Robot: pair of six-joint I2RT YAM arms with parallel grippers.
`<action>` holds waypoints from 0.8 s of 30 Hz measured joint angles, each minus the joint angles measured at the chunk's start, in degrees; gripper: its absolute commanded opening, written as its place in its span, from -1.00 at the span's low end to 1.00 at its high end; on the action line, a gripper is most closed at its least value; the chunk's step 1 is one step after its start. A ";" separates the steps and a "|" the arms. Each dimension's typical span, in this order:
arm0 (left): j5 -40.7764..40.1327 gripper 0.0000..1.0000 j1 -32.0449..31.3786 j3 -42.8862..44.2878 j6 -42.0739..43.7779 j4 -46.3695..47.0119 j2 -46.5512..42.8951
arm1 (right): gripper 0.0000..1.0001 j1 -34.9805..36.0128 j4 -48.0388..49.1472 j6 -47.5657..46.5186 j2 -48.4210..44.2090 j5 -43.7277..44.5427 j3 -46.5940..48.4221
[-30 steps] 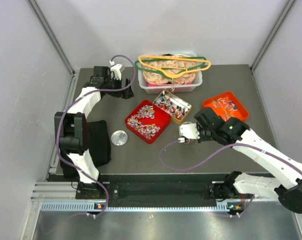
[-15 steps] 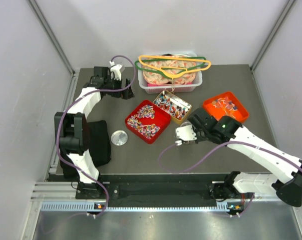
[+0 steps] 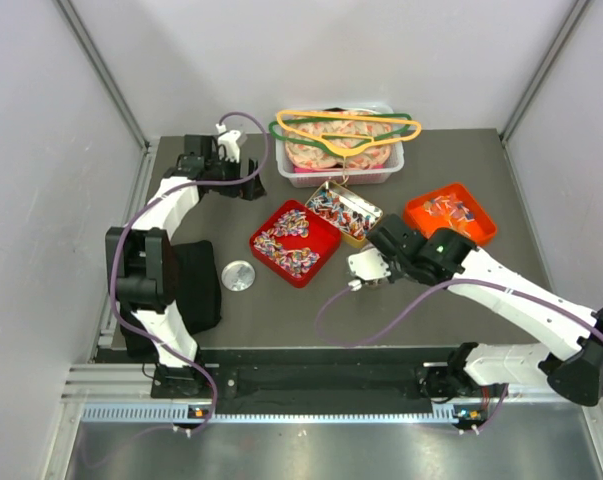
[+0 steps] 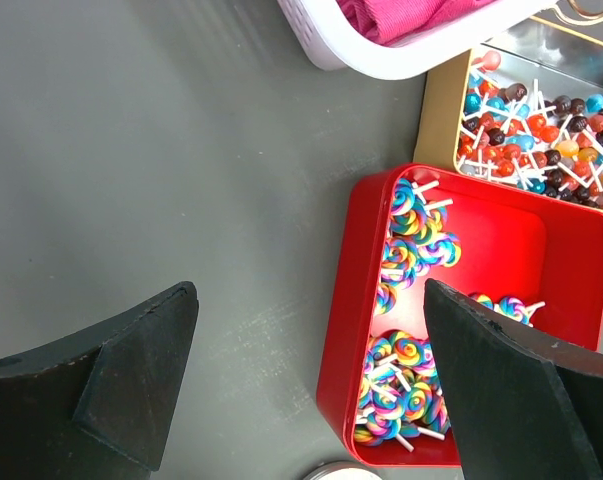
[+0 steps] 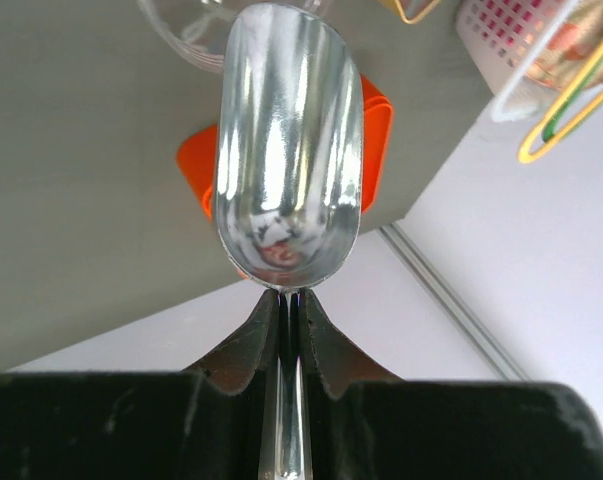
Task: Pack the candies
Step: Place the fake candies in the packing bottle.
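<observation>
Candies (image 3: 293,258) lie heaped in three containers mid-table: a red tray (image 3: 319,238), an orange tray (image 3: 481,205) and a gold tin (image 4: 436,110). The left gripper (image 4: 309,300) hangs beside the red tray, jaws spread wide, holding nothing. The right gripper (image 5: 289,300) is clenched on a small metal scoop (image 5: 289,150).

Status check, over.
Left gripper jaws open, by red tray. Right gripper shut on scoop, looks empty. Candies in red tray, tin, orange tray. Nothing blocking scoop.

Bright, even overhead light; soft faint shadows; glare streaks on scoop (image 5: 286,140); all views sharp.
</observation>
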 measured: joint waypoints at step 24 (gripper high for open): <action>1.51 0.96 -2.03 -6.16 9.09 -0.48 -2.12 | -1.00 -23.91 -2.89 7.28 -9.42 -8.79 0.31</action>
